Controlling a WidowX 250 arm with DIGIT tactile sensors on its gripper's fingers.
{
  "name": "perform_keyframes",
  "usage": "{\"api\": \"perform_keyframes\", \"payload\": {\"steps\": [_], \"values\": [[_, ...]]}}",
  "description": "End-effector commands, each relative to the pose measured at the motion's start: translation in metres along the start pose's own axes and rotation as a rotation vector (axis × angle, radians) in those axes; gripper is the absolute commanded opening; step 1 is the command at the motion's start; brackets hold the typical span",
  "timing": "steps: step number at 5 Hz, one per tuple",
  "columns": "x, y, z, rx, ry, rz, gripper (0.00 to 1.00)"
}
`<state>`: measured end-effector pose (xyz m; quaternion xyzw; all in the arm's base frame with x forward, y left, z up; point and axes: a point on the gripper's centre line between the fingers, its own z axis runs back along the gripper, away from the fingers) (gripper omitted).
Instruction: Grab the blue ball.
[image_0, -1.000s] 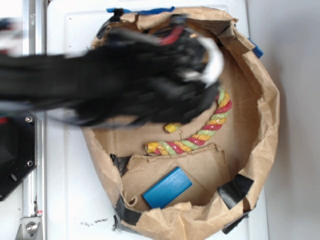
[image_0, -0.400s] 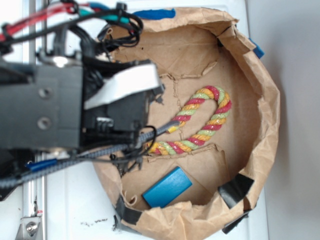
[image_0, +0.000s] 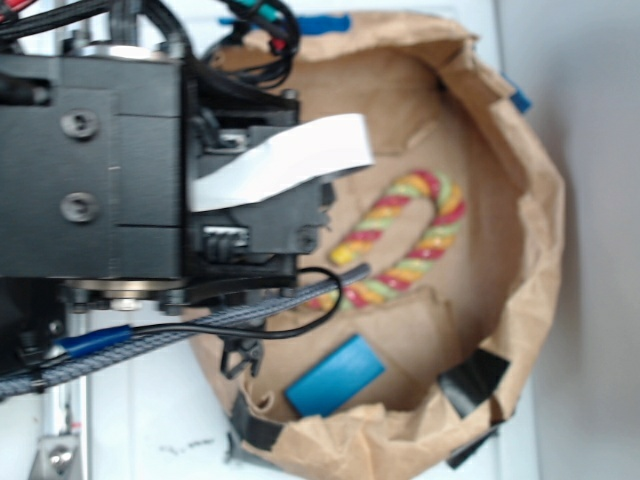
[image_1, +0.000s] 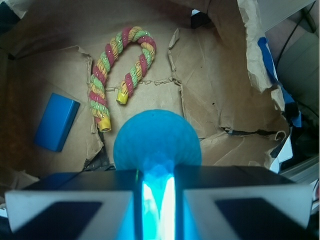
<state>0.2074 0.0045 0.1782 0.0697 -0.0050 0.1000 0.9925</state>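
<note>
Gripper (image_1: 157, 192) pinching the blue ball (image_1: 157, 140), held up over the paper-lined bin (image_0: 520, 180), rope toy (image_1: 117, 67) underneath.

Count, both views: 1 blue ball (image_1: 157, 140). 1 blue rectangular block (image_1: 56, 121), flat. 1 rope toy (image_1: 117, 67), red/green/yellow twist, bent in a hook, 2 yellow end caps. 1 brown paper bag (image_0: 530, 200), torn open, w/ black tape patches on rim. 1 end effector (image_1: 157, 197).
</note>
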Motion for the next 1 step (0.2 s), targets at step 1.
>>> {"api": "perform_keyframes", "payload": {"steps": [1], "values": [[0.0196, 0.0248, 0.0197, -0.032, -0.104, 0.079, 0.0]]}}
